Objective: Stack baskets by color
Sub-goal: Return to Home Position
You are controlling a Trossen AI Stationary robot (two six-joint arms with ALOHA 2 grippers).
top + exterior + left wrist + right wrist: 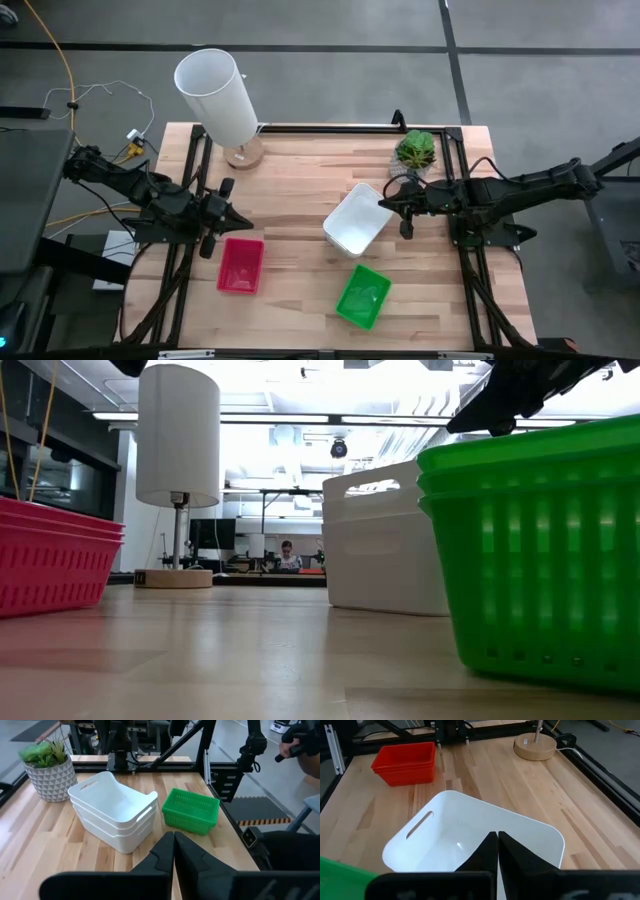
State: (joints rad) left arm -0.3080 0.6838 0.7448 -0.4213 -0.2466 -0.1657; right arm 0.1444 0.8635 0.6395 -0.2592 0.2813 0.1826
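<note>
Three nested stacks of baskets rest on their bottoms on the wooden table: red (241,265) at the near left, white (357,219) in the middle, green (363,295) at the near right. They show again as the white stack (112,810), the green stack (191,810) and the red stack (406,763). My left gripper (244,222) is shut and empty, hanging above the table just beyond the red stack's far edge. My right gripper (384,204) is shut and empty, above the white stack's far right corner.
A tall white cylinder lamp (218,97) on a round wooden base stands at the far left. A small potted green plant (416,150) sits at the far right. Black frame rails (330,128) run along the table's far and side edges. Bare wood lies between the stacks.
</note>
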